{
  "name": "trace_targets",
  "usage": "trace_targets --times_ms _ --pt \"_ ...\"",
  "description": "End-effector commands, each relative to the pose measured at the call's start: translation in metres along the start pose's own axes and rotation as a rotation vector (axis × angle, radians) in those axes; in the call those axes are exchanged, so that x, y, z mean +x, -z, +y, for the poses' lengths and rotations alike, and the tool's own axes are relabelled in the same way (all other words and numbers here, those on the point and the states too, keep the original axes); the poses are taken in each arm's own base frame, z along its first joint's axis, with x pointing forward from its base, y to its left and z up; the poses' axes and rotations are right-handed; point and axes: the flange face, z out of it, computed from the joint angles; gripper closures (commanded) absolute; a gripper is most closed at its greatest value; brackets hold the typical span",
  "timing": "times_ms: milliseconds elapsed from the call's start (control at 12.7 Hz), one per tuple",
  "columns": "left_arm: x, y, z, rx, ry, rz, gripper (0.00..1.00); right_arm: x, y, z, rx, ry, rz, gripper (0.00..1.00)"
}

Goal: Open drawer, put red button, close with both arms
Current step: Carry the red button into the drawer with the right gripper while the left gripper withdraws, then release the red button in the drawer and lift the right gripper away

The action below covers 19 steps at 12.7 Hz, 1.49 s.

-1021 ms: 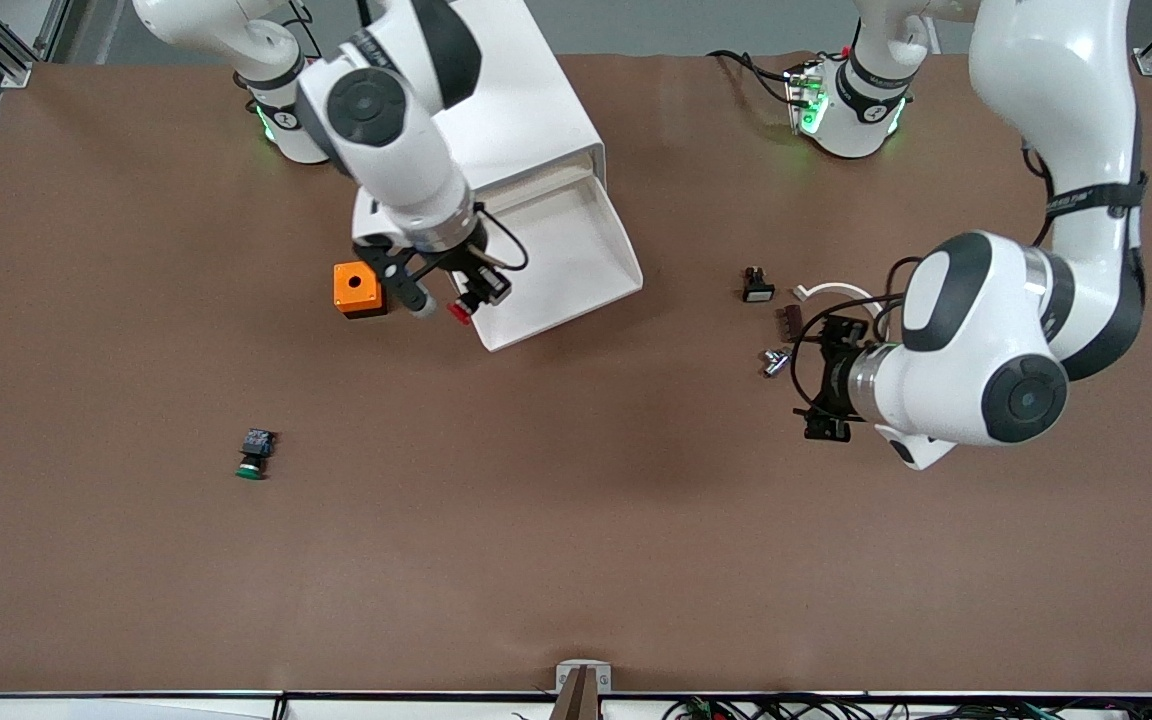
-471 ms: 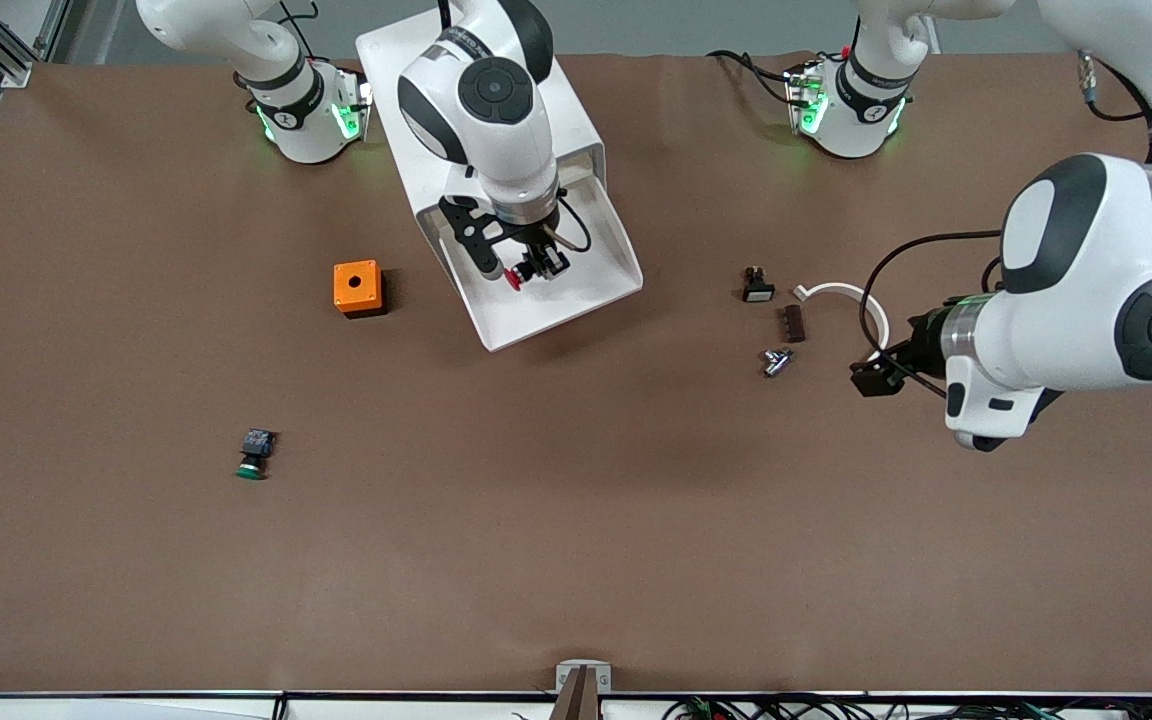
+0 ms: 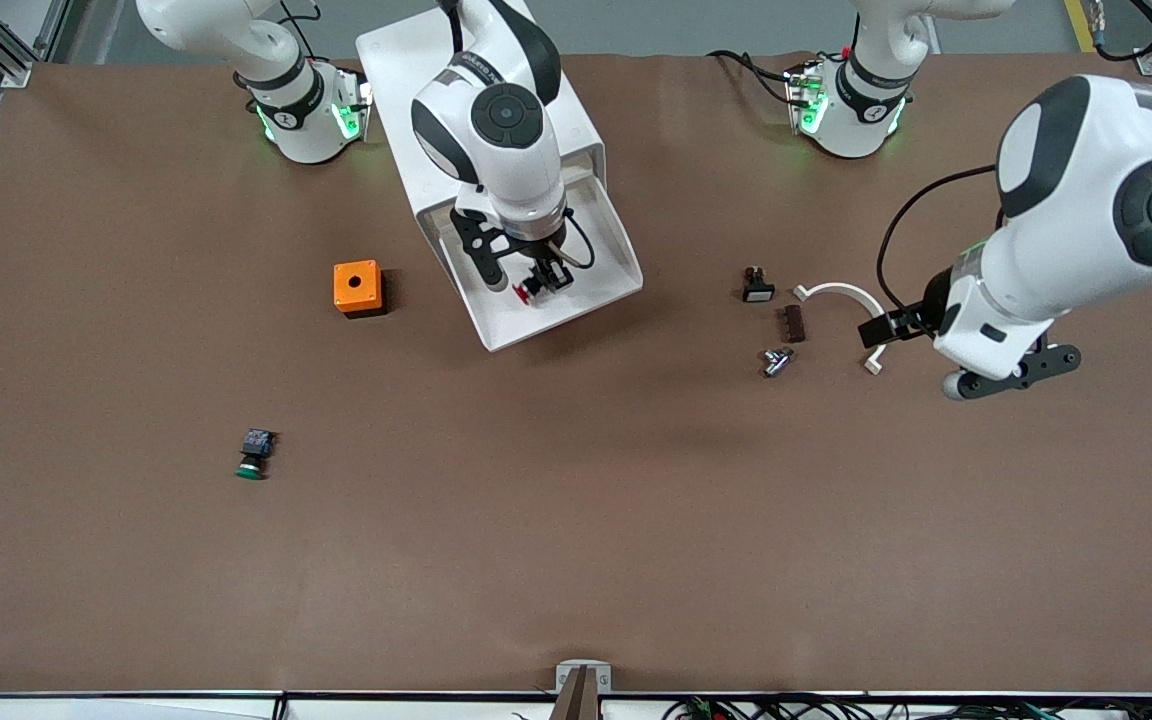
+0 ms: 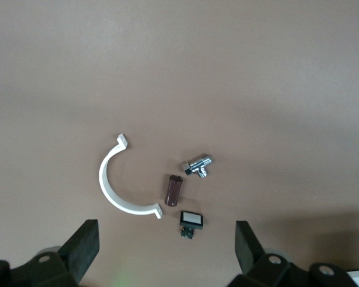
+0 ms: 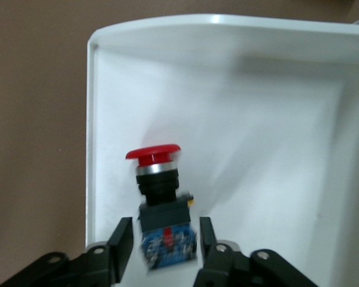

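— Where is the right gripper (image 3: 524, 283)?

— Over the open drawer (image 3: 511, 335) pulled out of the white cabinet (image 3: 576, 120). Its fingers (image 5: 122, 239) are parted only a little, one on each side of the red button (image 5: 158, 154)'s dark body with a sliver of gap. The red cap points toward the drawer's side wall on the orange box's side.

— So the button is in the drawer?

— Yes, within its white tray, near the front rim.

— And the left gripper (image 4: 166, 232)?

— It waits above the worktop (image 3: 576, 520) at the left arm's end, fingers (image 4: 87, 239) spread wide around nothing. Under it lie a white curved clip (image 4: 107, 188), a brown piece (image 4: 174, 189), a metal fitting (image 4: 197, 166) and a small switch (image 4: 191, 220).
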Motion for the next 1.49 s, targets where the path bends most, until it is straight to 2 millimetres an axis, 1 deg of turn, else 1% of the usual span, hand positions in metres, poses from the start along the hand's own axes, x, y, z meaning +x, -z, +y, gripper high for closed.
trace_targets --times_ms 0,79,157,236,314,393,471,550,628,707,785,864,1021,1178,1257,1414 --pt "-0.032 -0.024 0.026 0.019 -0.094 0.026 0.0 -0.009 0.002 -0.007 0.015 0.005 0.008 0.0" --pt "-0.034 -0.035 0.042 0.014 -0.108 0.027 0.0 -0.008 0.005 -0.009 0.02 0.022 0.01 0.0" --pt "-0.039 -0.051 0.065 0.0 -0.13 0.018 0.0 -0.008 0.011 -0.012 0.031 0.077 0.013 0.0" --pt "-0.041 -0.066 0.083 -0.01 -0.122 0.018 0.0 -0.002 0.017 -0.015 0.032 0.194 0.022 0.0" --pt "-0.046 -0.084 0.109 -0.031 -0.101 0.027 0.0 0.01 0.027 -0.016 0.006 0.338 0.032 0.0" --pt "-0.051 -0.107 0.138 -0.059 -0.077 0.034 0.0 0.03 0.04 -0.023 -0.024 0.471 0.035 0.0" --pt "-0.055 -0.127 0.163 -0.098 -0.009 0.05 0.0 0.058 0.061 -0.033 -0.05 0.556 0.031 0.0" --pt "-0.06 -0.146 0.185 -0.123 0.044 0.057 0.0 0.092 0.084 -0.041 -0.072 0.613 0.023 0.0" --pt "-0.072 -0.158 0.208 -0.14 0.074 0.054 0.0 0.121 0.099 -0.046 -0.086 0.68 0.016 0.0" --pt "-0.081 -0.172 0.231 -0.145 0.119 0.04 0.0 0.16 0.121 -0.046 -0.066 0.753 0.018 0.0" --pt "-0.088 -0.183 0.247 -0.139 0.16 0.028 0.0 0.203 0.135 -0.044 -0.051 0.801 0.017 0.0" --pt "-0.097 -0.194 0.265 -0.137 0.199 0.013 0.0 0.238 0.147 -0.038 -0.051 0.858 0.013 0.0" --pt "-0.105 -0.209 0.287 -0.135 0.258 -0.003 0.0 0.31 0.17 -0.021 -0.045 0.938 0.01 0.0" --pt "-0.119 -0.216 0.3 -0.131 0.261 -0.014 0.0 0.364 0.185 -0.001 -0.052 1.015 -0.004 0.0" --pt "-0.123 -0.218 0.303 -0.129 0.275 -0.02 0.0 0.387 0.192 0.011 -0.054 1.044 -0.01 0.0" --pt "-0.15 -0.225 0.317 -0.11 0.268 -0.039 0.0 0.434 0.202 0.035 -0.061 1.089 -0.029 0.0"
